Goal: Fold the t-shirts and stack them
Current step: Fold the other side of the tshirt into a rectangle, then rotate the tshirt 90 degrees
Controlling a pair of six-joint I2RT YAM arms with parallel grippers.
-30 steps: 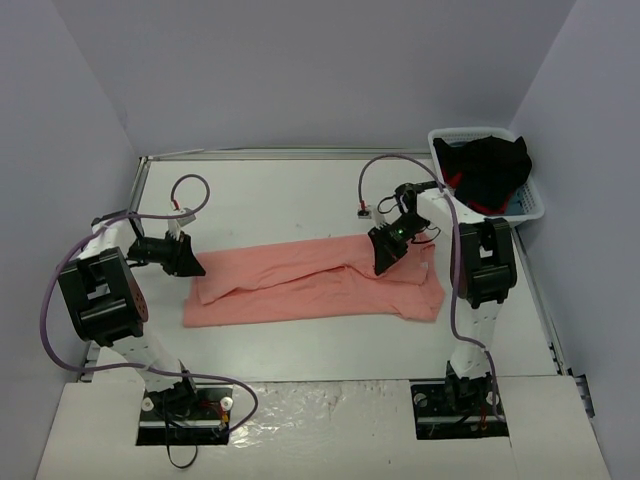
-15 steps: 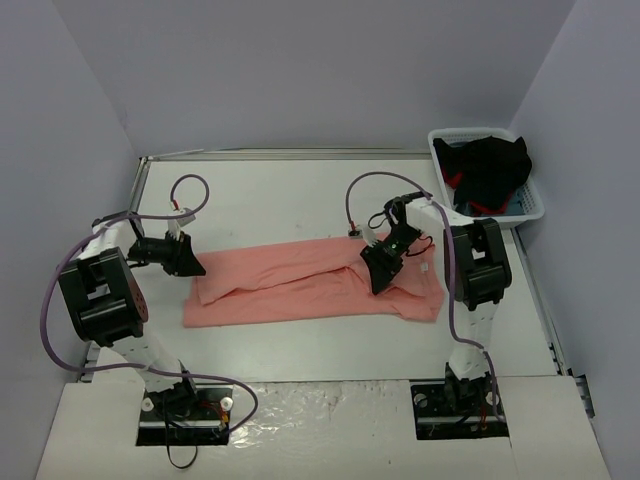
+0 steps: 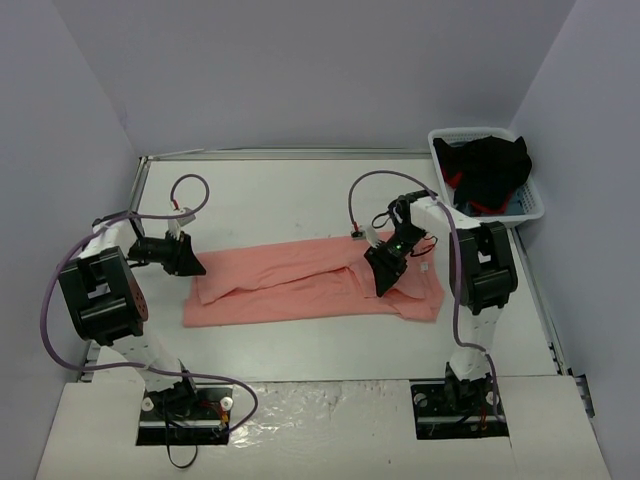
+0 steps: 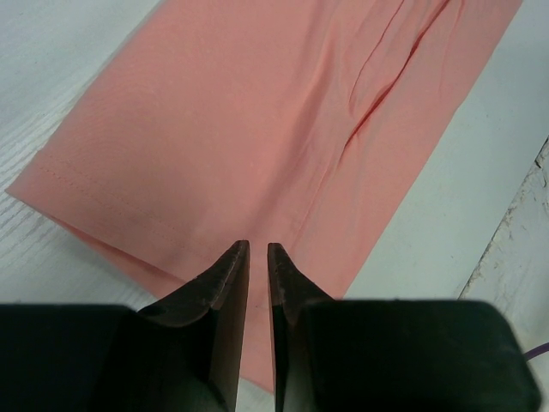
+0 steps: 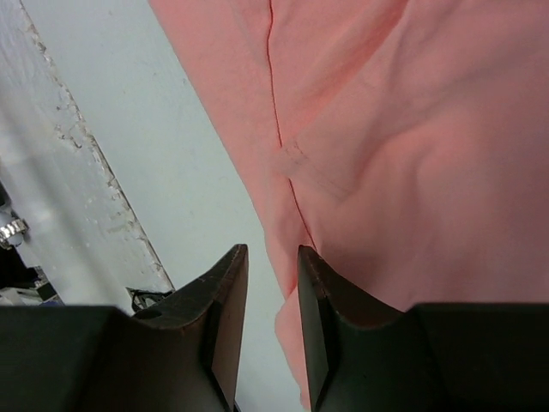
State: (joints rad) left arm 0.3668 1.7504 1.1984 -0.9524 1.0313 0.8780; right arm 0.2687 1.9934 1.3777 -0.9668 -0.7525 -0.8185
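Note:
A salmon-pink t-shirt (image 3: 300, 285) lies flat across the table, folded into a long strip. It fills the left wrist view (image 4: 257, 112) and the right wrist view (image 5: 403, 129). My left gripper (image 3: 190, 263) sits low over the shirt's far left corner (image 4: 257, 246). Its jaws are all but closed and the cloth lies flat beneath them. My right gripper (image 3: 383, 276) hovers over the right part of the shirt. In the right wrist view (image 5: 273, 251) its jaws stand a little apart, and the shirt's edge runs under the gap.
A white plastic basket (image 3: 535, 205) with dark clothes stands at the far right corner. White table (image 3: 300, 200) lies beyond the shirt, and its worn near edge (image 5: 77, 180) is well away from the right gripper. Cables loop above both arms.
My right gripper has moved from the shirt's far right part toward the near side and slightly left. The left gripper and the shirt have barely moved.

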